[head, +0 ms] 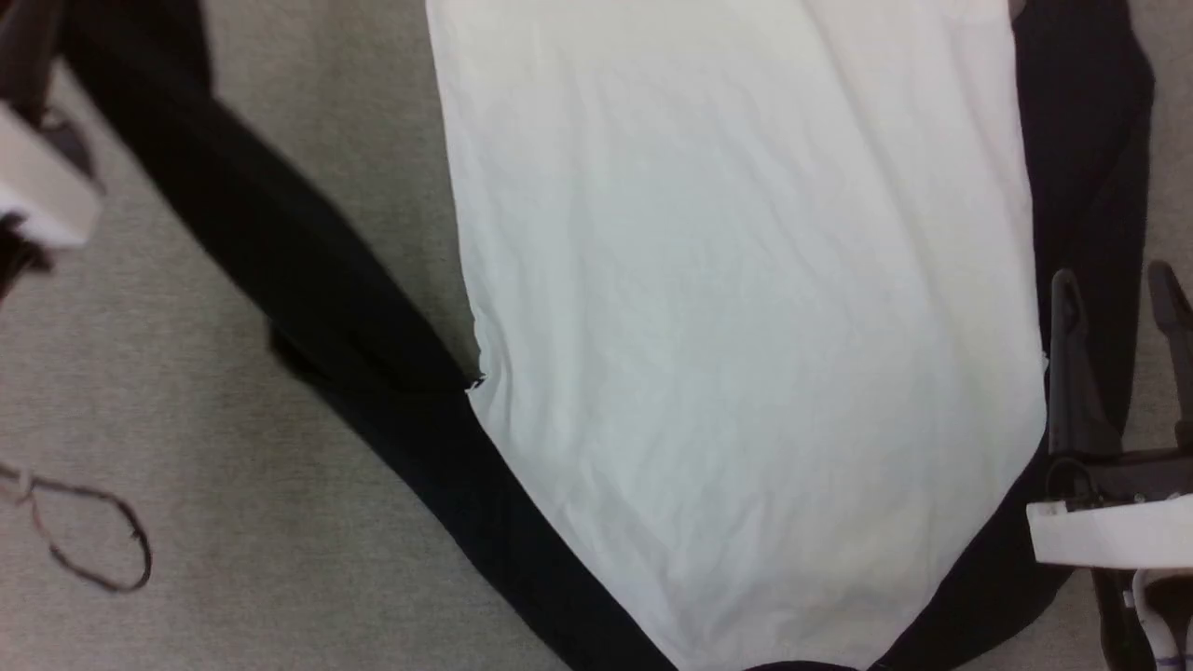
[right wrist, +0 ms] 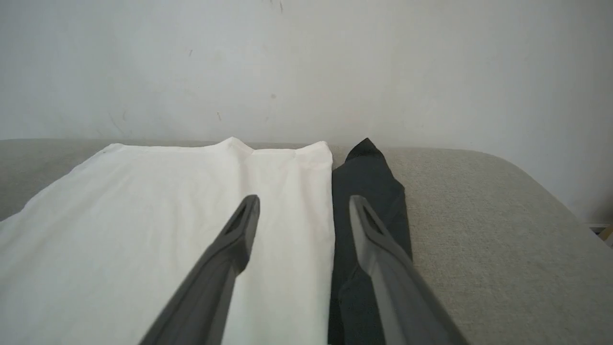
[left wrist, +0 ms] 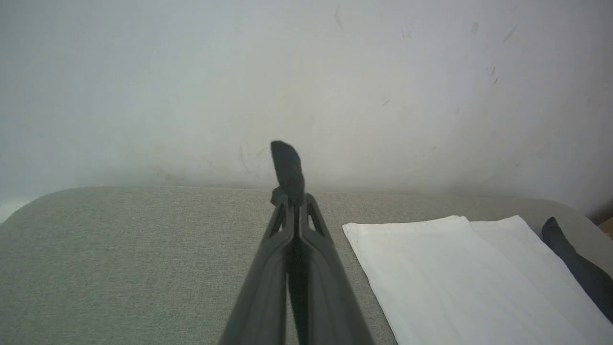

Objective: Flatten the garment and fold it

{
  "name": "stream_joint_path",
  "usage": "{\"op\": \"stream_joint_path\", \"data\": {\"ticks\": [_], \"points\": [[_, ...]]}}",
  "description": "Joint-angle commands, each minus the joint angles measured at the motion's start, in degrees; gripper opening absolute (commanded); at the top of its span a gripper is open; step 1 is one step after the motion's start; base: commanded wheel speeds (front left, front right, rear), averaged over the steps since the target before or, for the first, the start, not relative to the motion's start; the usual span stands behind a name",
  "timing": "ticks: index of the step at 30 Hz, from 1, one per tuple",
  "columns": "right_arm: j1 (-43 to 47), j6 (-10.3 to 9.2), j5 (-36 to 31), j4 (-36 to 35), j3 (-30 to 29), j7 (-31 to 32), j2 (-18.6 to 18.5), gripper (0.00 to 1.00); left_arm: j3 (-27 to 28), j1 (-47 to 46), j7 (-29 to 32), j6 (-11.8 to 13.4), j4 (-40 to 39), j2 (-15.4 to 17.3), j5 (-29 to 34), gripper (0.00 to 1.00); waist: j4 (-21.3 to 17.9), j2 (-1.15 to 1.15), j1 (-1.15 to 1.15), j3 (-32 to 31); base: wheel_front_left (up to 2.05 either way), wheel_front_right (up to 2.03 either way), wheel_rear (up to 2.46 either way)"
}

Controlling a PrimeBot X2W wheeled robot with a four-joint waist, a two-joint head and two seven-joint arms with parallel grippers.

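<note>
The garment lies spread on a grey cloth surface, its white body in the middle and a black sleeve along each side. The left black sleeve stretches up to the top left, where my pale left forearm shows. My left gripper is shut on the sleeve's end, and a black tuft sticks out past the tips. My right gripper stands open over the right sleeve, beside the white body's edge, with nothing between its fingers.
A thin dark cable loop lies on the grey surface at the lower left. A pale wall rises right behind the surface's far edge, whose corners are rounded.
</note>
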Motion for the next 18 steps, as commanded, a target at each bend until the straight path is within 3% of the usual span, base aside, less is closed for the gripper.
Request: {"op": "stream_joint_path", "data": {"ticks": [1,6,10,18], "points": [[0.68,-0.06,-0.34,-0.05,-0.09,0.04,0.33,1.00,1.64,2.31,-0.64,0.62,-1.07,0.80,-0.63,0.00,1.88,0.00,0.01,-4.88,0.00,0.00,0.00],[2.37,-0.06,-0.47,-0.29,-0.77,0.19,0.99,1.00,10.97,12.76,-2.26,3.77,-6.02,3.03,-2.54,0.00,2.70,0.00,0.01,-7.41,0.00,0.00,0.00],[3.53,-0.06,-0.20,-0.10,-0.92,0.30,1.21,1.00,15.82,20.01,-3.62,5.94,-8.49,2.37,-2.73,0.00,3.42,0.00,0.01,-9.23,0.00,0.00,0.00],[4.50,-0.06,1.35,0.33,-0.88,0.70,1.29,1.00,16.24,27.95,-5.94,6.98,-10.67,-1.33,-2.14,0.00,3.97,0.00,0.01,-12.65,0.00,0.00,0.00]]}}
